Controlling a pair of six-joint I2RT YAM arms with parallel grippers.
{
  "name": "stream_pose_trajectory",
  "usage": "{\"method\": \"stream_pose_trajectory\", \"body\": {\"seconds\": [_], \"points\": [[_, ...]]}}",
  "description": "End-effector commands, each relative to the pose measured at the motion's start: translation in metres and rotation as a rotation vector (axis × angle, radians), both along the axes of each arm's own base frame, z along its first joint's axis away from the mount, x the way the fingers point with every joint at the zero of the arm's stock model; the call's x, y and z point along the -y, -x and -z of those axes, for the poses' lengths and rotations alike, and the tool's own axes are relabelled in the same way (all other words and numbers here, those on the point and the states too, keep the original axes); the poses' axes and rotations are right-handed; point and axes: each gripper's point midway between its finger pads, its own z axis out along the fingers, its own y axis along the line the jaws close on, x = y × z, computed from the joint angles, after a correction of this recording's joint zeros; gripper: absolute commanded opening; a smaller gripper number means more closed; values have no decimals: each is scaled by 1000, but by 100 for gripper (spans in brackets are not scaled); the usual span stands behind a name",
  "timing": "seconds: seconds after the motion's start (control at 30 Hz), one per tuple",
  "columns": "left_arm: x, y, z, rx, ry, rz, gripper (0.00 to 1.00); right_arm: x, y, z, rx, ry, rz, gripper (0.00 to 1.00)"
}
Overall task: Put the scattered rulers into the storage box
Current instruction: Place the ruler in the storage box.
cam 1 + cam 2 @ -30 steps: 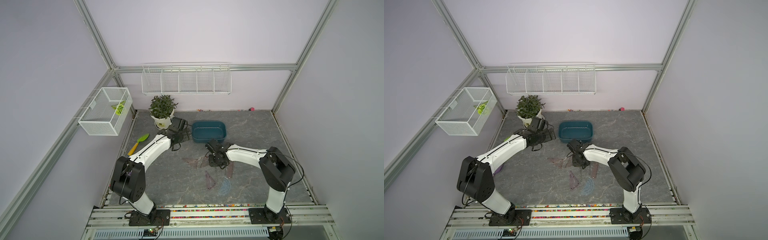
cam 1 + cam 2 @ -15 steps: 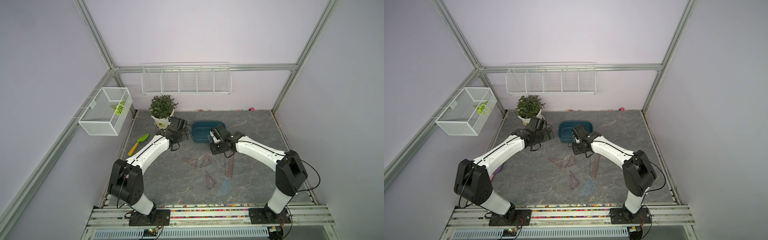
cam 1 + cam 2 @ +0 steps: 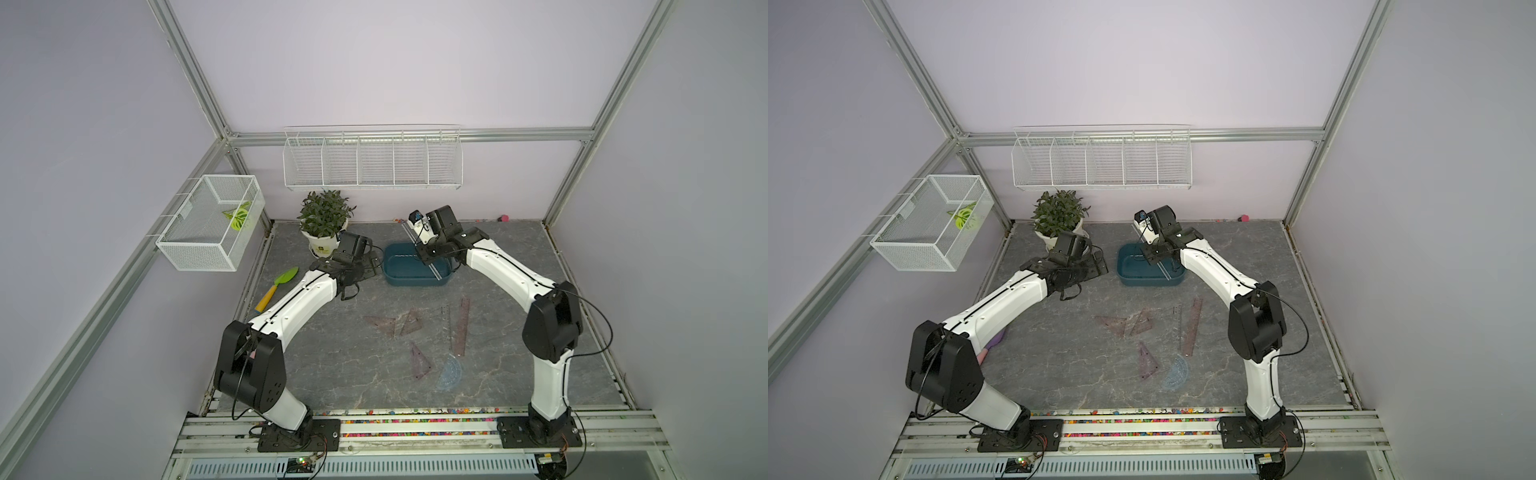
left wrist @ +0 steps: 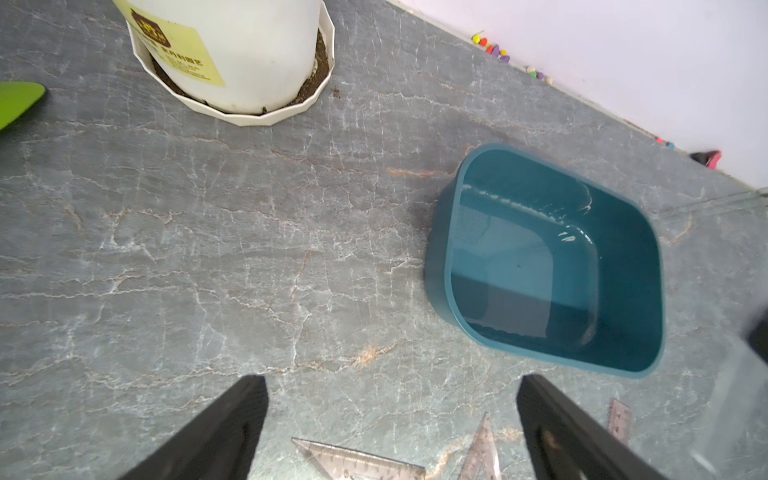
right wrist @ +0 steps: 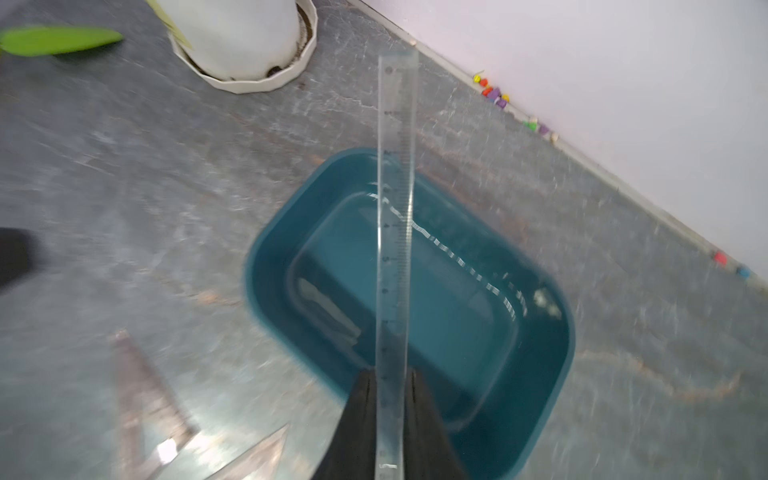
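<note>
The dark teal storage box [image 3: 399, 282] [image 3: 1133, 279] stands at the back of the table. My right gripper [image 3: 428, 258] [image 5: 390, 374] hovers over it, shut on a clear straight ruler [image 5: 395, 208] that reaches across the box [image 5: 266, 299] toward the back wall. My left gripper [image 3: 370, 266] [image 4: 390, 380] is open and holds nothing, just left of the box [image 4: 436, 270]. Several rulers lie mid-table: two triangles [image 3: 382, 325] [image 3: 411, 322], a purplish strip [image 3: 462, 326], another triangle [image 3: 419, 362] and a bluish protractor [image 3: 451, 374].
A white plant pot [image 3: 326, 240] stands behind the left gripper, a green trowel [image 3: 278, 284] to its left. A purple shovel [image 3: 995, 341] peeks out under the left arm. Wire baskets hang on the back wall [image 3: 372, 162] and the left wall [image 3: 212, 222].
My right arm has risen from the middle of the table with the clear ruler and swung back over the storage box. The left arm has barely moved.
</note>
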Motion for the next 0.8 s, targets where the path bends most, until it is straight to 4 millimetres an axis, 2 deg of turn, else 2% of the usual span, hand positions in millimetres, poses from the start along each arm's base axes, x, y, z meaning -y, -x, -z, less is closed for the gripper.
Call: {"method": "stream_pose_trajectory", "body": {"seconds": [0.0,0.2,0.5,0.63,0.77], "points": [[-4,-3,-6,17,29,-9,99,-14,-22,8,113,45,-129,0],[-13,-4,-7,38,5,-27,99,-15,-34,43,149,159,-243,0],[-12,-6,-2,30,0,-23,99,-19,-30,71,313,226,-394,0],[-12,-8,0,26,1,-21,99,-13,-27,87,319,276,-411,0],[-11,-10,3,20,6,-16,99,-11,-28,93,312,291,-416,1]]}}
